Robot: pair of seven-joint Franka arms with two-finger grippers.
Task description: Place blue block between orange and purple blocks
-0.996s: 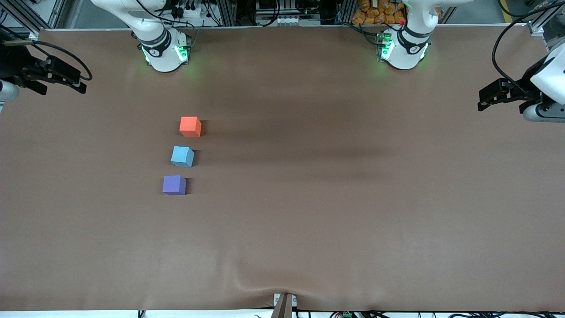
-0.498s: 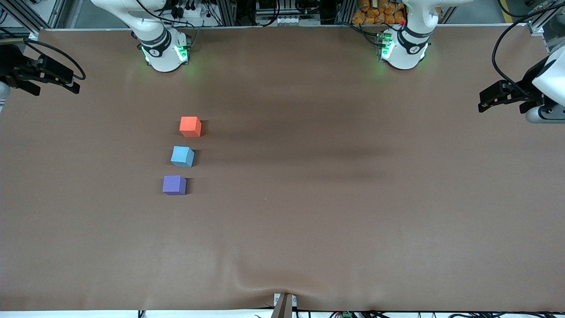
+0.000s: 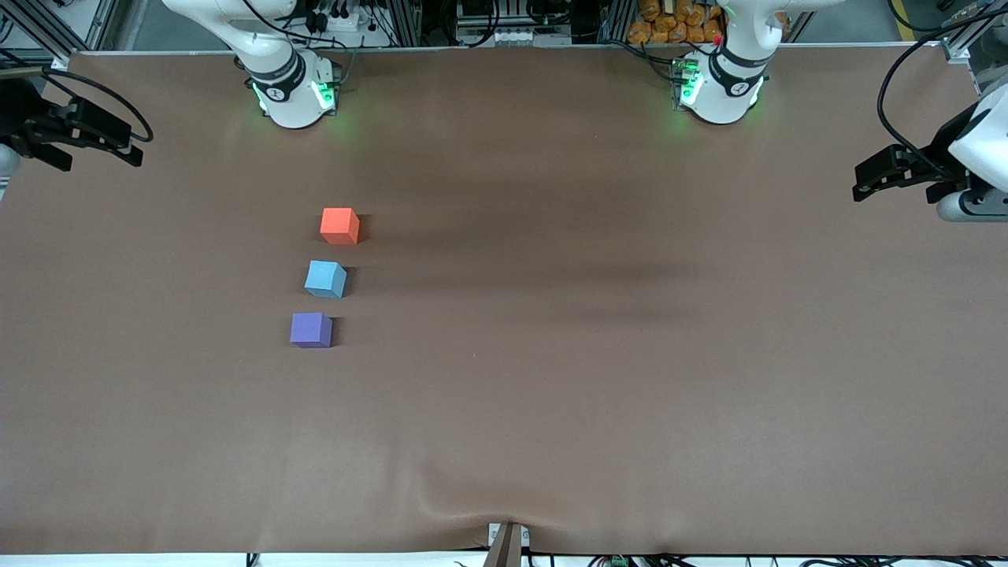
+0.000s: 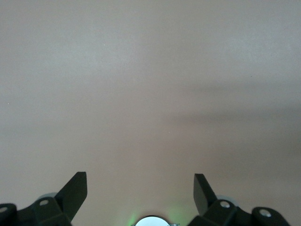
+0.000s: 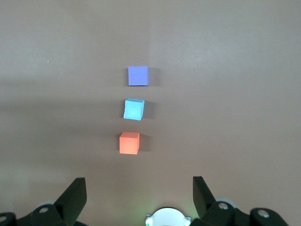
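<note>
The orange block (image 3: 340, 226), the blue block (image 3: 325, 279) and the purple block (image 3: 311, 330) lie in a line on the brown table, toward the right arm's end. The blue block sits between the other two, slightly turned and touching neither. The orange block is farthest from the front camera and the purple block is nearest. The right wrist view shows the orange block (image 5: 129, 143), the blue block (image 5: 134, 109) and the purple block (image 5: 138, 76). My right gripper (image 3: 87, 142) (image 5: 139, 181) is open and empty, high over the table's end. My left gripper (image 3: 874, 177) (image 4: 139, 176) is open and empty over the other end.
The brown cloth (image 3: 551, 354) covers the whole table and has a wrinkle near its front edge (image 3: 472, 504). The two arm bases (image 3: 291, 90) (image 3: 720, 87) stand along the back edge. A small bracket (image 3: 506, 543) sits at the middle of the front edge.
My right gripper has drawn a little farther toward the table's end and then stopped. My left gripper has stayed still. The three blocks have not moved.
</note>
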